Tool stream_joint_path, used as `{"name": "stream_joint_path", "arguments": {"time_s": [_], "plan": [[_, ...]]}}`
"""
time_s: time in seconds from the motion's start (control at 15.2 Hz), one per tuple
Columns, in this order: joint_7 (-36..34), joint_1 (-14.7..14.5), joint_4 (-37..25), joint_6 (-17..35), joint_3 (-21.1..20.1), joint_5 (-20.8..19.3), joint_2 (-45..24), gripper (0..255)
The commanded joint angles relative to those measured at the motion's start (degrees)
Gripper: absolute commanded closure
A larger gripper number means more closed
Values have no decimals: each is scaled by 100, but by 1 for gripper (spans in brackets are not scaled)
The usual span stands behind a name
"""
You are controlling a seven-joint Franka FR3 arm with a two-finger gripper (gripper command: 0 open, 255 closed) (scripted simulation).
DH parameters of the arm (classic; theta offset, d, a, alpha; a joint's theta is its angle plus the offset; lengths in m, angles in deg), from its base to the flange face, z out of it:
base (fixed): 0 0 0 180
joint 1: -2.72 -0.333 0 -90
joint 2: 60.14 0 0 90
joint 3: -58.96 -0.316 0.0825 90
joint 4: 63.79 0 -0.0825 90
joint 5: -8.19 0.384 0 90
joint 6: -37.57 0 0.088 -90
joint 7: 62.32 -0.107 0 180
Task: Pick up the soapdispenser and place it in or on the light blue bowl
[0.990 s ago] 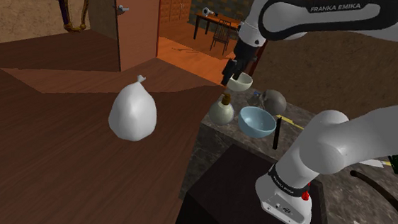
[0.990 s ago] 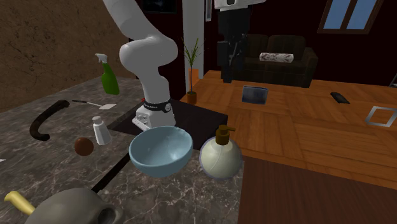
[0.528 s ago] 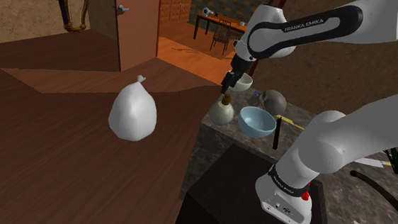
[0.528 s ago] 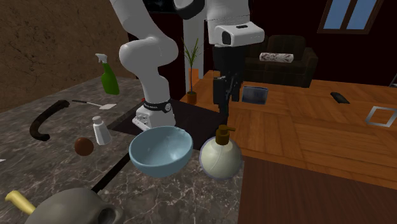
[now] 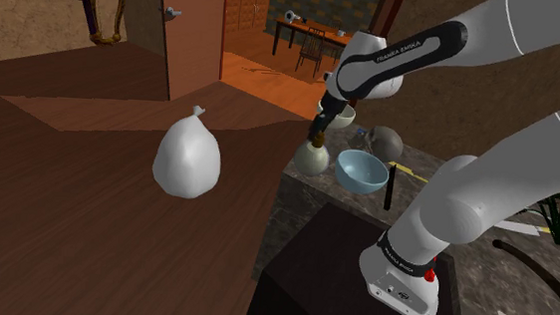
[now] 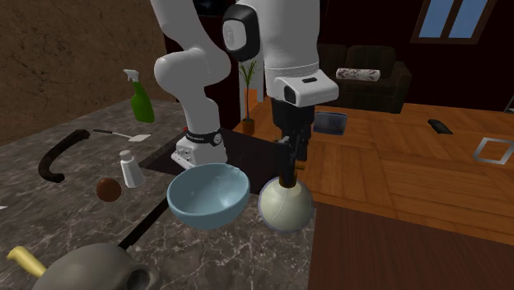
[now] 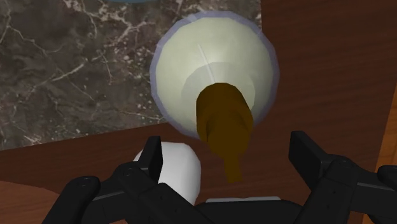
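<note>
Now hand (image 6: 290, 171) hangs wide open over soap dispenser (image 6: 285, 208), fingers (image 7: 306, 156) either side of brown pump, not touching. Dispenser upright at dark marble bench (image 6: 74, 216) edge, just beside light blue bowl (image 6: 206, 216). White shaker (image 6: 128, 169), brown ball (image 6: 108, 190), green spray bottle (image 6: 140, 99) at second exterior view's left, apart from bowl.

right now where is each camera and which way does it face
Shoulder view: behind the stand, looking down over the marble counter; arm and base show.
Second exterior view: low on the counter, facing the arm's base.
Wrist view: rides the arm, looking down at the soap dispenser; open jaws flank its pump.
Both exteriors share the light blue bowl.
</note>
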Motion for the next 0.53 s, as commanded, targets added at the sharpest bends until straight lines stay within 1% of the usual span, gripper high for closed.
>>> {"name": "stream_joint_path", "arguments": {"time_s": [0.0, 0.13, 0.46], "plan": [[36, -39, 32, 210, 29, 50, -176, 0], [68, -68, 62, 366, 52, 94, -304, 0], [69, -67, 62, 366, 52, 94, -304, 0]]}}
